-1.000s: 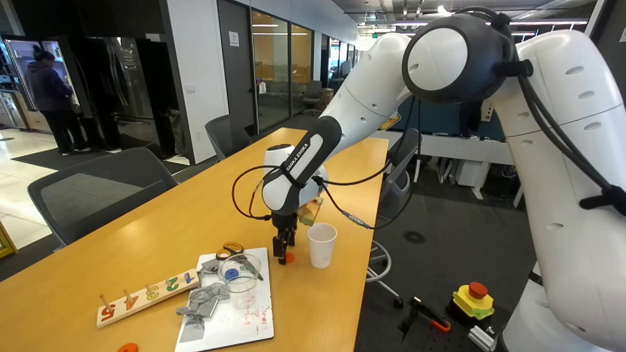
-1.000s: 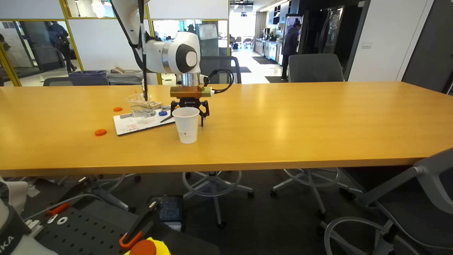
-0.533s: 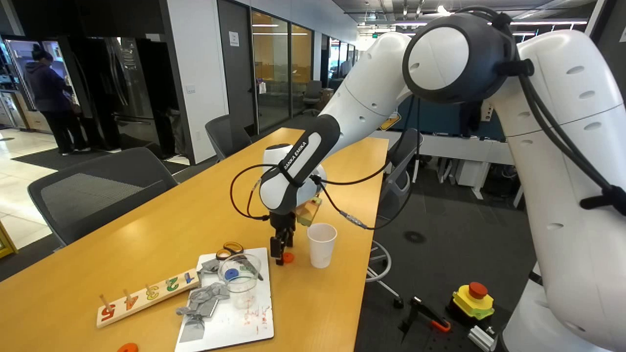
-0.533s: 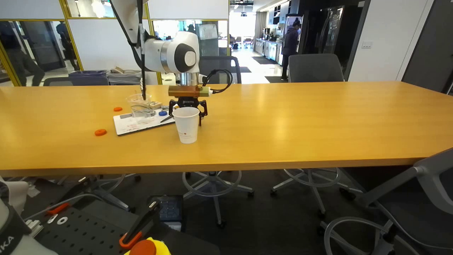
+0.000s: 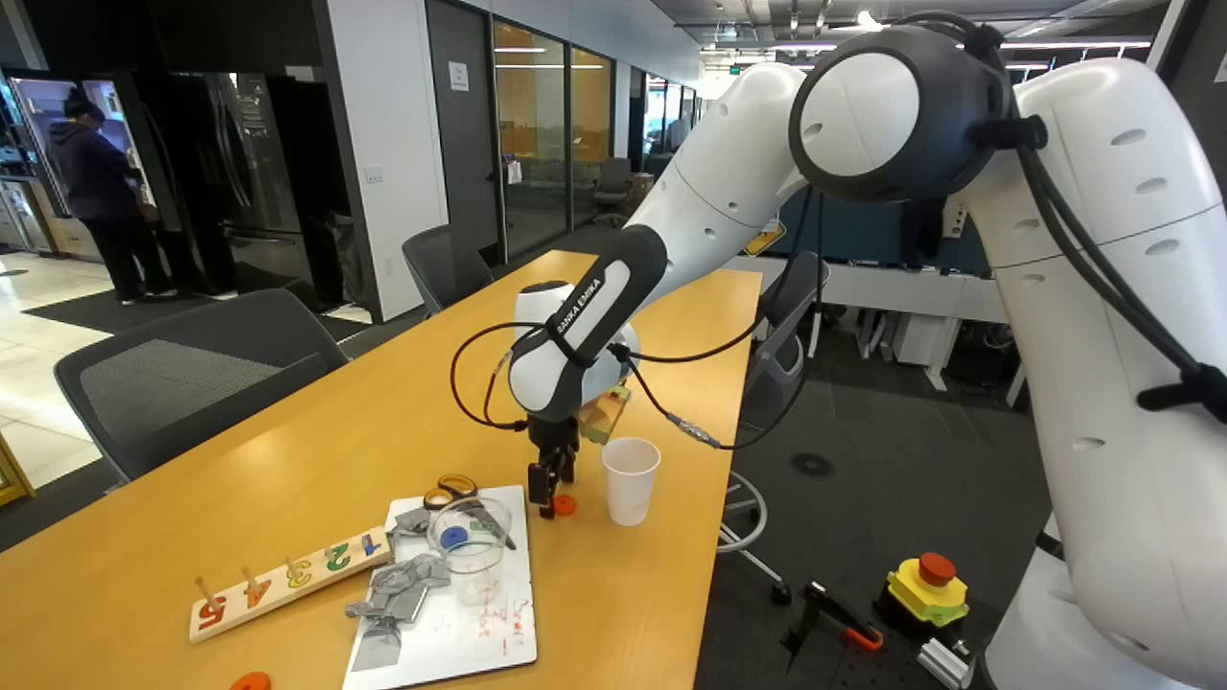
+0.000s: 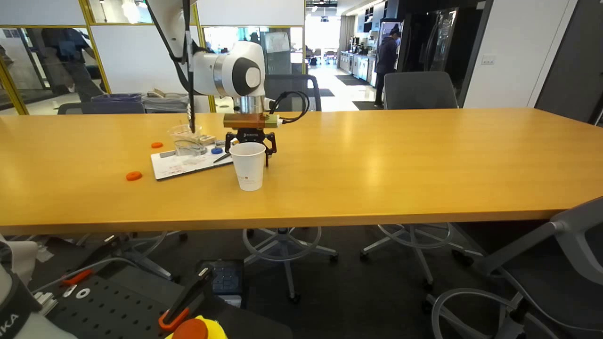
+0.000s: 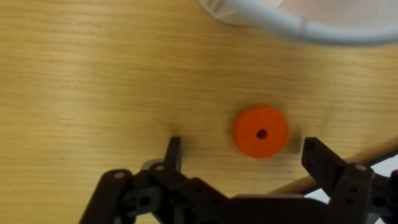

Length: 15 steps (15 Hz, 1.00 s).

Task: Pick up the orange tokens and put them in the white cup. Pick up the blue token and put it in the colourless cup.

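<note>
Jaws have edged slightly toward the whiteboard (image 5: 460, 637) — spread wide, nothing held. Nearest orange token (image 7: 255, 125) lies on the worktop (image 7: 93, 77) near the white disposable cup (image 5: 630, 489), off-centre to the jaws' gap — likely aligning, grasp yet to come

Arm (image 5: 896, 117) arched, tool (image 7: 242, 143) downward, fingers (image 7: 321, 163) apart
</note>
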{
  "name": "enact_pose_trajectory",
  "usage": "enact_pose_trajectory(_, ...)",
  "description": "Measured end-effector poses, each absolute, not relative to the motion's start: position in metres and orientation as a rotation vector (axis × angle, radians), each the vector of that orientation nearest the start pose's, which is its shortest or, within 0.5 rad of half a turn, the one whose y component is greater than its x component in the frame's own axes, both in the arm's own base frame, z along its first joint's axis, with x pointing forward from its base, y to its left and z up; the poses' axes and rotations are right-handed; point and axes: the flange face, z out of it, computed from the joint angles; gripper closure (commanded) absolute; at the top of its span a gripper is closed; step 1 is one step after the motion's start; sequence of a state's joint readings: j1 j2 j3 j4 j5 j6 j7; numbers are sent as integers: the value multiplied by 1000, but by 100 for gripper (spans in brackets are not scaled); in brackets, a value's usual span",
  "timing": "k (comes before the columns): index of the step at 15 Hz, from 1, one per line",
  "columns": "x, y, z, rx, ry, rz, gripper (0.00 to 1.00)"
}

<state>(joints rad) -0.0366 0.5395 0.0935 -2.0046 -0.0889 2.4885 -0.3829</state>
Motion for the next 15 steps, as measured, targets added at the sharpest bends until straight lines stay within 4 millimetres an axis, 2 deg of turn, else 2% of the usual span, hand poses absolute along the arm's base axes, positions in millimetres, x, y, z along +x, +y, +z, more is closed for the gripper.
enact_pose_trajectory(13,595,37,178,-3061,-734,83,0)
enact_pose_trajectory(14,594,37,178,-3062,-732,83,23)
enact_pose_trajectory(15,594,37,179,-3063,-728,83,26)
